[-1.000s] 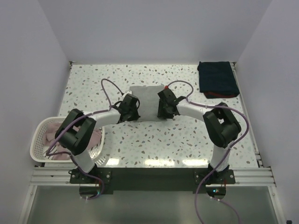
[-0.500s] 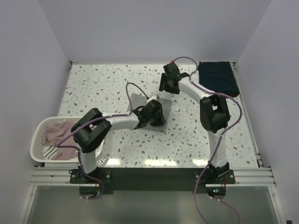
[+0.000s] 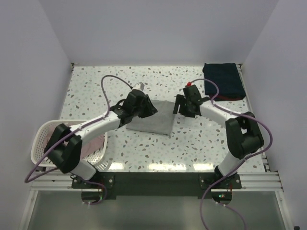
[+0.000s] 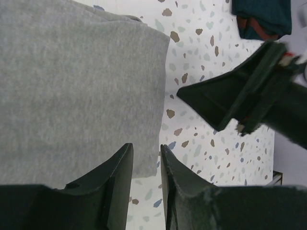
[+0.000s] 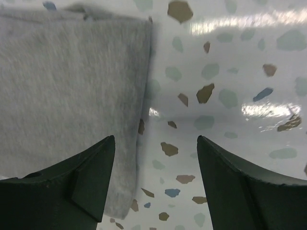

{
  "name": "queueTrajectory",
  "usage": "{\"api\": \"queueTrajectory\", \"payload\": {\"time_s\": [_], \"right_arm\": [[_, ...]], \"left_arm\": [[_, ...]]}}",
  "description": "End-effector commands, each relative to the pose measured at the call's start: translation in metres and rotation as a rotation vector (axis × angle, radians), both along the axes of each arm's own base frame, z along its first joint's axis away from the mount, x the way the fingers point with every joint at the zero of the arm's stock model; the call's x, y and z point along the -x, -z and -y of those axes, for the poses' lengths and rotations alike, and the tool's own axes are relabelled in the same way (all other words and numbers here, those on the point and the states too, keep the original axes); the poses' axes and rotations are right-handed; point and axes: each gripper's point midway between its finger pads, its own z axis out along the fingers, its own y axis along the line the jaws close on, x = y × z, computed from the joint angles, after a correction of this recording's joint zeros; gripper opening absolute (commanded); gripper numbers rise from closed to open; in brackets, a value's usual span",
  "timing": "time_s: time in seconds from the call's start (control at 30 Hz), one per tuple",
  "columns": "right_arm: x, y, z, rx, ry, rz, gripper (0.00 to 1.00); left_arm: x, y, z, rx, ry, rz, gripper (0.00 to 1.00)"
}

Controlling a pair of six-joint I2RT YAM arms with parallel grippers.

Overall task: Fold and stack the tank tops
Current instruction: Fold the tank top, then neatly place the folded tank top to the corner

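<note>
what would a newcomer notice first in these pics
A folded grey tank top lies mid-table, with the left fingers nearly closed over its edge and the right fingers spread wide beside it, neither holding cloth. A navy top sits folded in the far right corner, and a white basket with pinkish tops stands at the near left.
</note>
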Motion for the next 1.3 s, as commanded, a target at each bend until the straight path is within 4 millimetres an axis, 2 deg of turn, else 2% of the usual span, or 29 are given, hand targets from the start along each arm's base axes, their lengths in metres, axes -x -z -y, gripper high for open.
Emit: {"api": "queueTrajectory", "payload": {"time_s": [0.0,0.03,0.07,0.13,0.2,0.23,0.37,0.63,0.73,0.8,0.83,0.87,0.9,0.97,1.03,1.1,1.13,1.2,1.23,1.27], "right_arm": [[0.007,0.001,-0.031,-0.179,-0.08,0.047,0.73],[0.004,0.001,-0.035,-0.201,-0.09,0.068,0.73],[0.011,0.012,-0.034,-0.207,-0.09,0.048,0.73],[0.008,0.016,-0.041,-0.251,-0.095,0.065,0.75],[0.014,0.031,-0.046,-0.289,-0.095,0.037,0.75],[0.009,0.03,-0.051,-0.313,-0.099,0.065,0.75],[0.011,0.047,-0.056,-0.346,-0.078,0.04,0.75],[0.029,0.077,-0.055,-0.182,-0.08,-0.054,0.69],[0.037,0.086,-0.059,-0.112,-0.094,-0.078,0.62],[0.041,0.096,-0.054,-0.069,-0.083,-0.115,0.53],[0.036,0.094,-0.053,-0.049,-0.075,-0.11,0.48],[0.035,0.096,-0.049,-0.024,-0.076,-0.114,0.37],[0.032,0.098,-0.042,0.021,-0.06,-0.111,0.31],[0.028,0.094,-0.033,0.093,-0.065,-0.118,0.08],[0.02,0.087,-0.02,0.183,-0.048,-0.108,0.0],[0.014,0.081,-0.001,0.303,-0.042,-0.1,0.0],[0.0,0.067,-0.002,0.325,-0.037,-0.067,0.0],[-0.007,0.057,0.009,0.406,-0.059,-0.066,0.0],[-0.024,0.043,0.013,0.447,-0.036,-0.026,0.0],[-0.032,0.035,0.017,0.482,-0.056,-0.012,0.0]], "left_arm": [[0.016,-0.033,-0.025,0.0,0.027,0.056,0.35],[0.02,-0.036,-0.027,0.005,0.047,0.063,0.35],[0.021,-0.039,-0.033,0.009,0.044,0.071,0.35],[0.03,-0.044,-0.042,0.007,0.051,0.082,0.36],[0.036,-0.047,-0.051,0.008,0.053,0.09,0.36],[0.038,-0.048,-0.055,0.002,0.052,0.096,0.36],[0.046,-0.053,-0.07,-0.011,0.046,0.116,0.36],[0.059,-0.067,-0.084,-0.007,0.054,0.145,0.37],[0.061,-0.072,-0.085,-0.009,0.061,0.154,0.37],[0.061,-0.076,-0.087,-0.01,0.06,0.161,0.37],[0.061,-0.077,-0.087,-0.013,0.062,0.163,0.37],[0.062,-0.077,-0.088,-0.015,0.063,0.165,0.37],[0.063,-0.078,-0.09,-0.017,0.063,0.167,0.37],[0.062,-0.079,-0.092,-0.023,0.06,0.175,0.37],[0.062,-0.081,-0.096,-0.031,0.058,0.184,0.37],[0.061,-0.085,-0.098,-0.04,0.059,0.195,0.37],[0.061,-0.086,-0.099,-0.045,0.06,0.197,0.37],[0.059,-0.088,-0.1,-0.06,0.065,0.203,0.37],[0.058,-0.089,-0.101,-0.067,0.065,0.208,0.37],[0.058,-0.089,-0.101,-0.074,0.064,0.207,0.37]]}}
